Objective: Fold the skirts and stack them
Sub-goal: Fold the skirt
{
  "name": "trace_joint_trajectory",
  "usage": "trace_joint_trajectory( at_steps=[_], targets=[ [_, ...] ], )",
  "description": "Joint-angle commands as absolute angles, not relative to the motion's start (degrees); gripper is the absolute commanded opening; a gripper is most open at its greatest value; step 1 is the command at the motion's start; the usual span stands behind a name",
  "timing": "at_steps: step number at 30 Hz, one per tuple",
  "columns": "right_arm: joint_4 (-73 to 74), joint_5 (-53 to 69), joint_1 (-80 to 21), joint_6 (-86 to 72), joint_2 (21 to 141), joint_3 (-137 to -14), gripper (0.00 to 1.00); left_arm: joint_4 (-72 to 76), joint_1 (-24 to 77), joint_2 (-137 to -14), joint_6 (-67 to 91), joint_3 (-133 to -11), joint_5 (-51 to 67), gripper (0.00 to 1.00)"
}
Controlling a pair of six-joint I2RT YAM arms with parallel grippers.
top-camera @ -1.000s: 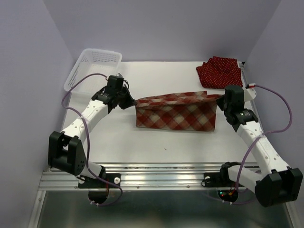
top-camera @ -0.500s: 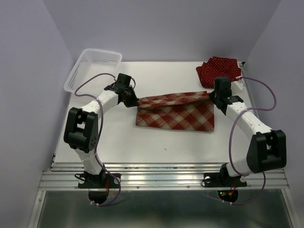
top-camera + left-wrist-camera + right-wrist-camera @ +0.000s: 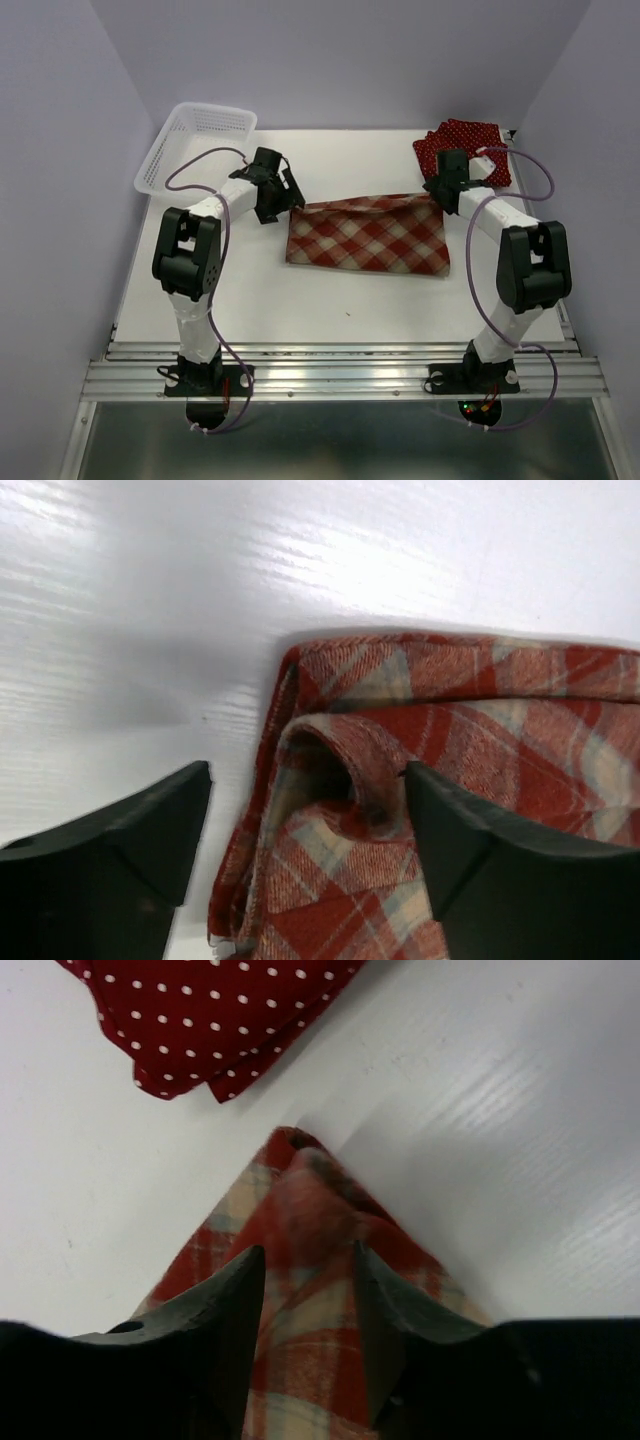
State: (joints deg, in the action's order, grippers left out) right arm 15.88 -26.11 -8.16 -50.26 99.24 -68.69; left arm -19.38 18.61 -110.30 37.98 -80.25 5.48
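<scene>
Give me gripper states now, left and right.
Left gripper: open, fingers either side of a corner of the red-and-cream plaid cloth skirt, not pinching it.
Right gripper: partly open, fingers either side of the same skirt's other corner.

No text, label, brand, number or sign can be read in any of the three views.
</scene>
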Motion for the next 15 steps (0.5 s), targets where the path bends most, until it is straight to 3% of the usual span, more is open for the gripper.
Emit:
trace_joint_trajectory(
  at_steps=[1, 2, 5, 15],
  targets=[
    [12.83, -26.46, -7.56, -46.07, 101.77, -75.66, 0.68, -19.95, 18.19, -109.77, 37.44, -84.81, 1.94, 0.93],
    [12.92, -25.85, -7.56, -44.14, 102.21, -77.50, 0.85, -20.04, 18.19, -109.78, 37.35, -86.03, 1.67, 0.95],
    [13.27, -22.07, -7.56, -41.76, 101.34, -78.57, 1.00, -20.56, 18.11, -108.90, 37.00, -87.27, 0.88, 0.99],
    [14.86, -8.72, -7.56, -34.82, 88.69, -70.24, 1.00, -20.13, 18.28, -98.11, 36.92, -78.07, -1.68, 0.99]
  ],
)
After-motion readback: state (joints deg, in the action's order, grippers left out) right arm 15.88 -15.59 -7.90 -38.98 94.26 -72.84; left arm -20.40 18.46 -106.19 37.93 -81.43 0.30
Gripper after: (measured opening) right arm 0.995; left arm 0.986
